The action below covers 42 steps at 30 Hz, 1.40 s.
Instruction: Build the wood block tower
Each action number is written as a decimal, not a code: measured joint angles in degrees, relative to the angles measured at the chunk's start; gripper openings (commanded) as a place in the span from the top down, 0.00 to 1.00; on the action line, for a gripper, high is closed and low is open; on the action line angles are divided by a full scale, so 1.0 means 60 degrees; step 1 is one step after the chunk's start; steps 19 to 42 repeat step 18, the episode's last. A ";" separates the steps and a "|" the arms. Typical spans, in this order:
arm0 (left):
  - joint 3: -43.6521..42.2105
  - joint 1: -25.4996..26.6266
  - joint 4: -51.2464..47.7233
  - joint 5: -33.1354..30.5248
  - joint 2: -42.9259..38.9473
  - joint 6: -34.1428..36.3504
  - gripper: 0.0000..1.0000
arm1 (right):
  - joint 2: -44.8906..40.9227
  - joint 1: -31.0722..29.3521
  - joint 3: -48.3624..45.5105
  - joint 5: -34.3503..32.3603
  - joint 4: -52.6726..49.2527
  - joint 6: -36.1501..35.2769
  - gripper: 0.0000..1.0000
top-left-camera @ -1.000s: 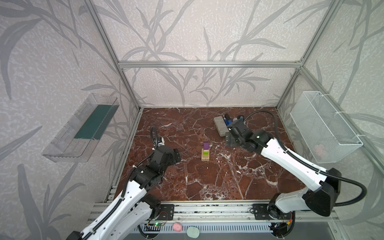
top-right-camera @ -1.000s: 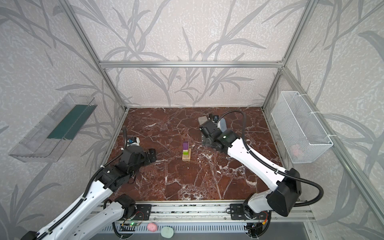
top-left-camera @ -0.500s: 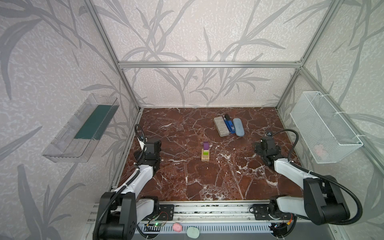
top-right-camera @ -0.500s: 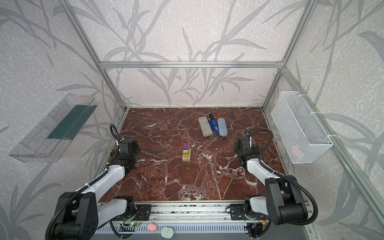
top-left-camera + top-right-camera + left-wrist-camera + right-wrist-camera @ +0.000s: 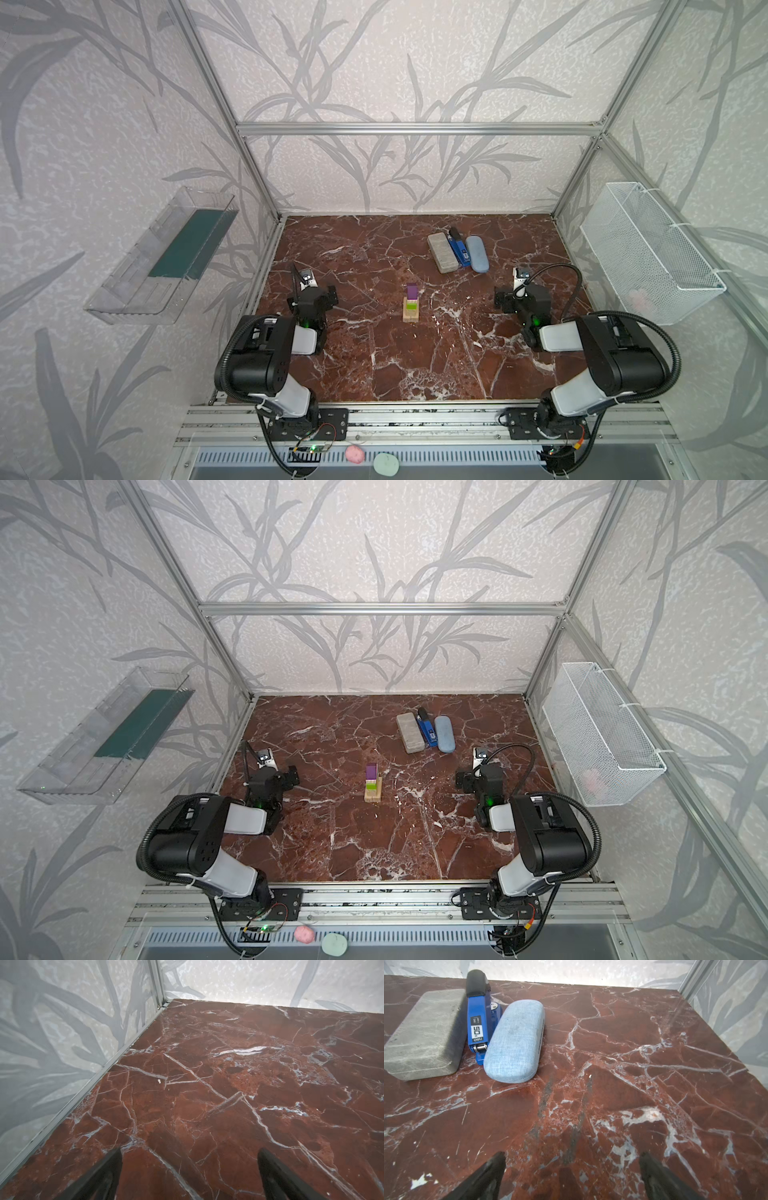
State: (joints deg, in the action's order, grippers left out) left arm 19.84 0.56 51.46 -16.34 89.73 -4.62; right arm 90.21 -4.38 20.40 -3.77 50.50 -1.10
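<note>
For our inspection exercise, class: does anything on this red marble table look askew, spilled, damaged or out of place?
Nothing stands out. The small tower of pale wood, lime-green and purple blocks stands mid-table; the grey rectangular slab, blue stapler and blue-grey oval case lie side by side farther back.

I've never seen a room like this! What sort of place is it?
Probably a robot test booth: a left arm and right arm on a rail, an aluminium frame around a marble-look table, and a small block tower.
</note>
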 measured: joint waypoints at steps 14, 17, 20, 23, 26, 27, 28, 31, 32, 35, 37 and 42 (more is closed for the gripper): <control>0.0149 0.0095 0.0645 -0.0510 0.0025 0.0047 0.01 | 0.0036 -0.0157 0.0062 0.0149 0.0557 -0.0335 0.01; 0.0149 0.0095 0.0637 -0.0514 0.0025 0.0062 0.01 | 0.0036 -0.0157 0.0062 0.0149 0.0565 -0.0335 0.01; 0.0149 0.0095 0.0637 -0.0514 0.0025 0.0062 0.00 | 0.0036 -0.0157 0.0062 0.0153 0.0565 -0.0339 0.01; 0.0149 0.0095 0.0637 -0.0514 0.0025 0.0062 0.00 | 0.0036 -0.0157 0.0062 0.0153 0.0565 -0.0339 0.01; 0.0149 0.0095 0.0637 -0.0514 0.0025 0.0062 0.00 | 0.0036 -0.0157 0.0062 0.0153 0.0565 -0.0339 0.01; 0.0149 0.0095 0.0637 -0.0514 0.0025 0.0062 0.00 | 0.0036 -0.0157 0.0062 0.0153 0.0565 -0.0339 0.01; 0.0149 0.0095 0.0637 -0.0514 0.0025 0.0062 0.00 | 0.0036 -0.0157 0.0062 0.0153 0.0565 -0.0339 0.01; 0.0149 0.0095 0.0637 -0.0514 0.0025 0.0062 0.00 | 0.0036 -0.0157 0.0062 0.0153 0.0565 -0.0339 0.01; 0.0149 0.0095 0.0637 -0.0514 0.0025 0.0062 0.00 | 0.0036 -0.0157 0.0062 0.0153 0.0565 -0.0339 0.01; 0.0149 0.0095 0.0637 -0.0514 0.0025 0.0062 0.00 | 0.0036 -0.0157 0.0062 0.0153 0.0565 -0.0339 0.01; 0.0149 0.0095 0.0637 -0.0514 0.0025 0.0062 0.00 | 0.0036 -0.0157 0.0062 0.0153 0.0565 -0.0339 0.01; 0.0149 0.0095 0.0637 -0.0514 0.0025 0.0062 0.00 | 0.0036 -0.0157 0.0062 0.0153 0.0565 -0.0339 0.01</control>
